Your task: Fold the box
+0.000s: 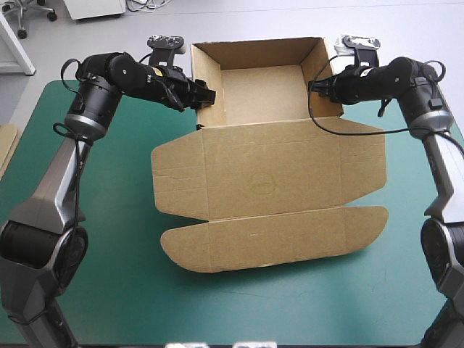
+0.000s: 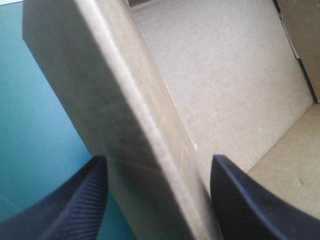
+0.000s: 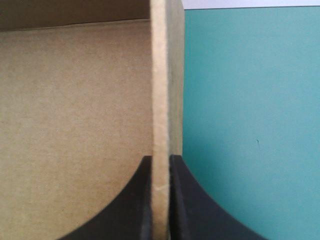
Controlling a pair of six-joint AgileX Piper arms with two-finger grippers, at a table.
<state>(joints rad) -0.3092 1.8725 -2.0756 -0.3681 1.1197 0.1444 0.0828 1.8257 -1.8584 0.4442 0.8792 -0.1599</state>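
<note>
**Desk:** From above, where is the box?

**Robot:** The brown box [image 1: 268, 174] lies on the teal-green counter [image 1: 109, 290]. Its tray [image 1: 261, 94] is toward the far edge with the walls raised, and bare board floor shows inside. The lid [image 1: 272, 199] is spread flat toward the near edge. My arms come in from both sides, each bent inward at the elbow. My left hand [image 1: 205, 96] is at the tray's left wall and my right hand [image 1: 317, 85] is at its right wall.

**Desk:** And the left wrist view?

**Robot:** My left hand [image 2: 159, 157] is fairly wide, astride the left wall. One black finger [image 2: 75, 205] is outside over the counter and the other is inside over the tray floor. They do not press the board.

**Desk:** The right wrist view?

**Robot:** My right hand [image 3: 160, 159] is pinched narrow on the right wall's top edge, with the board between its fingers. The tray is on one side and the counter on the other.
</note>
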